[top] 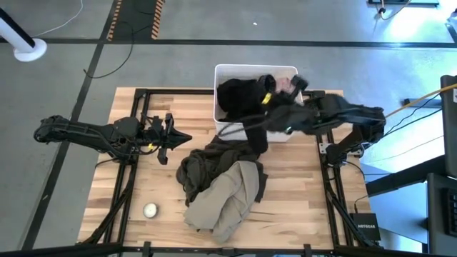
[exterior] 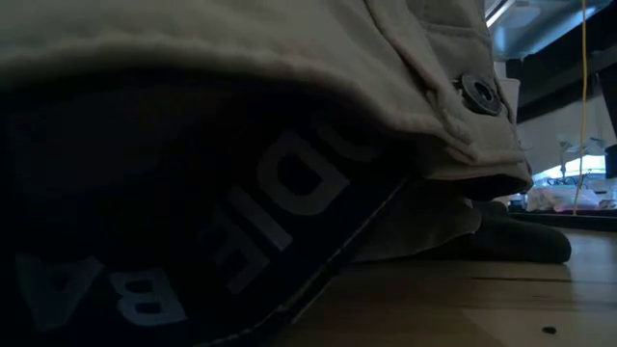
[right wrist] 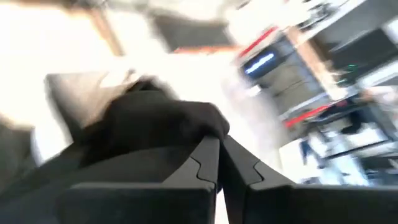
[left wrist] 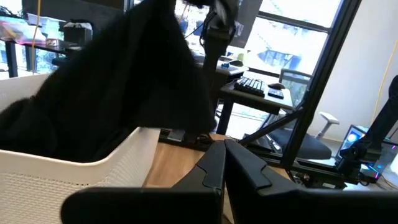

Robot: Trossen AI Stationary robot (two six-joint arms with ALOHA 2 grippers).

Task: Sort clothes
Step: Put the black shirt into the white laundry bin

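A black garment [top: 239, 96] lies partly in the white bin [top: 223, 71] at the table's far side, and one part trails over the bin's near wall [top: 257, 135]. My right gripper [top: 270, 94] is over the bin, shut on this garment [right wrist: 155, 124]. A dark olive-brown garment [top: 207, 163] and a khaki-beige one [top: 228, 196] lie heaped on the table's middle. The khaki one fills the low view [exterior: 289, 39]. A pale patch [top: 285, 82] shows in the bin beside the black cloth. My left gripper [top: 187, 138] is shut and empty, left of the heap. My right gripper pinches a bunched part of the black garment [right wrist: 208, 127] between its two fingers, coming from the table's right side over the bin. The cloth [left wrist: 143, 74] hangs slack below the fingers into the bin. How many layers it holds does not show.
A small white ball [top: 150, 210] lies near the table's front left. The heap of clothes reaches nearly up to the bin's near wall. Bare wood shows at the table's left [top: 136, 185] and right front [top: 300, 207]. Black frame rails run along both sides.
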